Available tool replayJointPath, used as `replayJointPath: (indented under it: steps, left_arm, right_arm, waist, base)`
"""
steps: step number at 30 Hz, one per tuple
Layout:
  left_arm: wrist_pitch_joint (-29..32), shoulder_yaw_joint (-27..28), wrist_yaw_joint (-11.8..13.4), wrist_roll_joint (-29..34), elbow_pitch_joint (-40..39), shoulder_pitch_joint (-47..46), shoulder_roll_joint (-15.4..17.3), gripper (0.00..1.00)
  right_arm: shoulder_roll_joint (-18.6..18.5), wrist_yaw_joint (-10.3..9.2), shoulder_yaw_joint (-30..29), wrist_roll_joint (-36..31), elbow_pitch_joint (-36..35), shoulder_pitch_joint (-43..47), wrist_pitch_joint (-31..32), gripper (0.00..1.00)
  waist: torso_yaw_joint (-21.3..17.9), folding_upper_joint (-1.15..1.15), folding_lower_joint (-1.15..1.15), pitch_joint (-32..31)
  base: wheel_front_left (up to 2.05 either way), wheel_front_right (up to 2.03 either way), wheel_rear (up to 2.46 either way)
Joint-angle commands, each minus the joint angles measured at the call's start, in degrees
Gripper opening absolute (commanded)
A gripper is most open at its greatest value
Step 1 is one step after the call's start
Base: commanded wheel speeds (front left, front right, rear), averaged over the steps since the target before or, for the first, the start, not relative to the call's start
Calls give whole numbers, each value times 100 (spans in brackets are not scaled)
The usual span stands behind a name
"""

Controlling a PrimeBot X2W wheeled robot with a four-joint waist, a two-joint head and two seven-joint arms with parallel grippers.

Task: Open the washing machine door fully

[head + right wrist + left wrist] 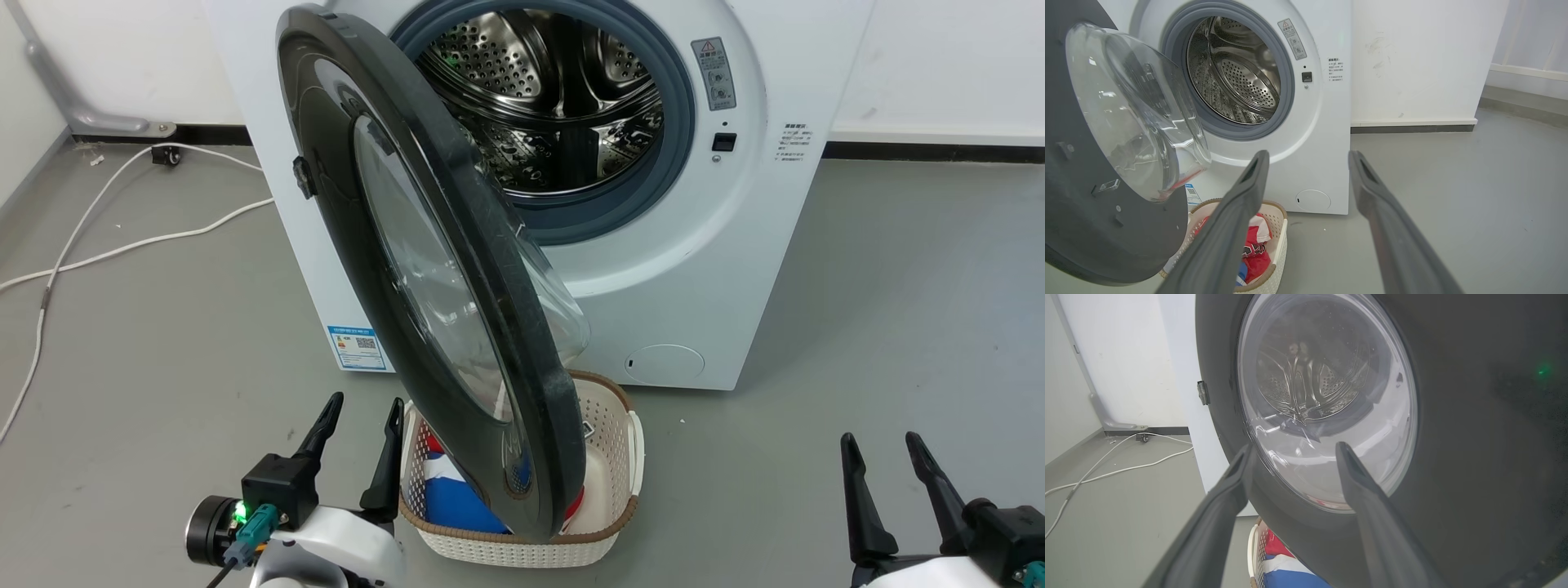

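Observation:
The white washing machine [678, 269] stands against the back wall, its steel drum mouth [555, 98] exposed. Its round glossy black washing machine door [343, 237] swings out to about a right angle from the front, hinged on the left, edge toward the head camera. The clear glass bowl [1135, 110] bulges from the door's inner side. My left gripper [363, 412] is open, low on the floor side, just left of the door's outer face [1474, 437] and holding nothing. My right gripper [886, 453] is open at the lower right, well away from the door.
A white woven laundry basket [608, 535] with red, white and blue clothes sits on the floor under the door's lower edge. A white cable [106, 237] trails over the grey floor at the left. Open floor lies to the right of the machine.

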Motion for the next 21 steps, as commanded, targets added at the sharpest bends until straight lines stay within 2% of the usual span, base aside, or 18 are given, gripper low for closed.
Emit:
replayJointPath:
  steps: [1, 18, 19, 21]
  left_arm:
    - [-13, 17, 2, 44, 5, -69, 15, 100]
    - [-13, 52, 2, 55, 55, -81, 29, 100]
    - [-13, 50, 2, 49, 60, -81, 26, 97]
    - [-13, 49, 2, 26, 72, -80, 24, 0]
  right_arm:
    - [13, -1, 15, 30, 35, 57, -48, 100]
    - [15, -1, 76, -154, 43, 84, -31, 100]
    - [15, -1, 78, -157, 41, 86, -27, 100]
    - [15, -1, 69, -166, 46, 88, -18, 100]
  waist:
    - [-7, 0, 0, 11]
    - [-54, 0, 0, 35]
    - [-58, 0, 0, 33]
    - [-68, 0, 0, 29]
  base:
    - [0, 0, 0]
    - [0, 0, 0]
    - [0, 0, 0]
    - [0, 0, 0]
